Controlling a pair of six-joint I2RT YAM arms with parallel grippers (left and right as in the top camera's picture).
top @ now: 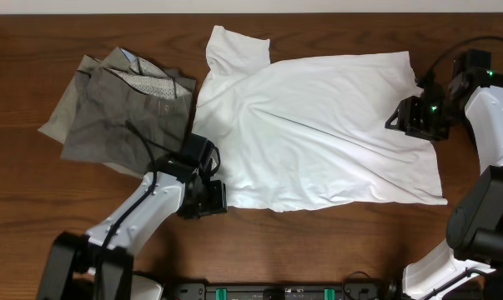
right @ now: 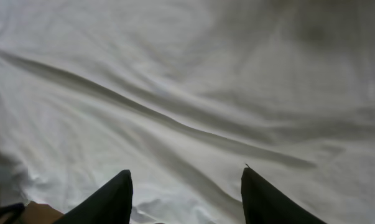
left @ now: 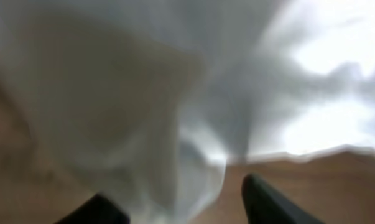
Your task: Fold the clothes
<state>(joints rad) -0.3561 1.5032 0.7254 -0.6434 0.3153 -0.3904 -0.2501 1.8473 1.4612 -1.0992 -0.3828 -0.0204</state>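
Observation:
The clothes are a white short-sleeved T-shirt spread flat mid-table, with one sleeve pointing to the far edge, and grey-khaki trousers crumpled to its left, patterned lining showing. My left gripper is at the shirt's near-left corner. In the blurred left wrist view a hanging fold of the shirt lies between the parted fingers of my left gripper, with a gap on the right side. My right gripper sits at the shirt's right edge. Its wrist view shows my right gripper open over wrinkled white cloth.
The wooden table shows bare along the front and at the far left. The trousers touch the shirt's left side. A dark rail with green parts runs along the near edge between the arm bases.

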